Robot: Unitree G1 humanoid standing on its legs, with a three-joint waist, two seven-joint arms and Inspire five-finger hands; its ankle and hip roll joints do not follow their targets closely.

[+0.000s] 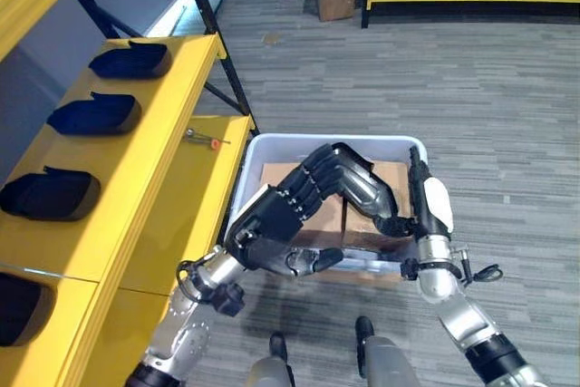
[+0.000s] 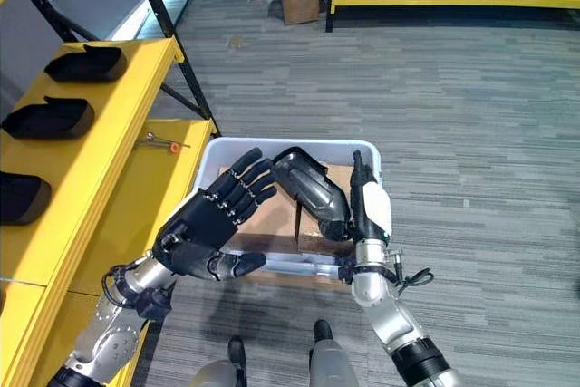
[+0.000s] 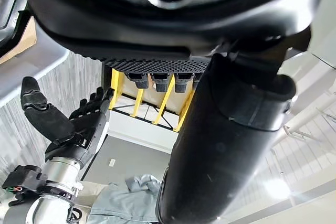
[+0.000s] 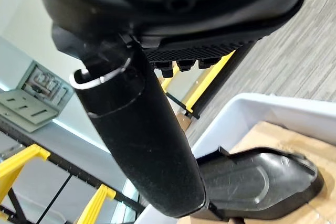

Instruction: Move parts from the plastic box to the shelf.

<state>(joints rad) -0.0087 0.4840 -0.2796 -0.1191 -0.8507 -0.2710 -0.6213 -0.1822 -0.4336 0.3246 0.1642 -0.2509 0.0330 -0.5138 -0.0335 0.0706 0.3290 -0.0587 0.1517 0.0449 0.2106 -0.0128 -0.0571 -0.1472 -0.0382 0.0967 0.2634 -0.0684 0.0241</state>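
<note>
We held a glossy black curved plastic part (image 2: pixel 313 189) over the pale plastic box (image 2: pixel 220 150) with our flat right hand, our spread left hand (image 2: pixel 204 224) empty.

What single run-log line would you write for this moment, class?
phase: lifting part | black part: over plastic box, between both hands | left hand: open | right hand: open | shelf: holds earlier parts

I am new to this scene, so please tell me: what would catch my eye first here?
A glossy black moulded plastic part sits between the left robot hand and right robot hand, above the pale grey plastic box lined with brown cardboard. To the robot's left, similar dark parts lie in a row on the bright yellow shelf.
</note>
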